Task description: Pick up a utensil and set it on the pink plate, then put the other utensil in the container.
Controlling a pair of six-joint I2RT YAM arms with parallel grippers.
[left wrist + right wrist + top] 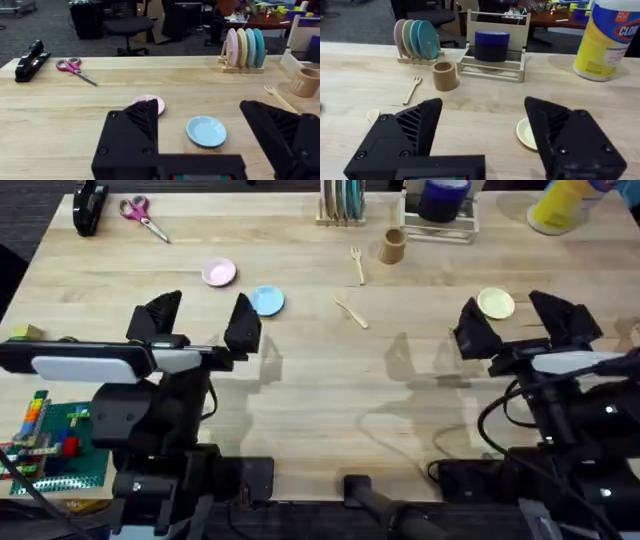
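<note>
Both grippers' jaws apart; fork (pixel 356 264) lengthwise away from bases, tines far.

Open hand (pixel 200 145) short of pink plate (pixel 151 105), blue plate (pixel 206 131).

Bare table surrounds the flat utensil (pixel 351 312); the fork (pixel 356 265) lies close beside the container (pixel 393 246).
</note>
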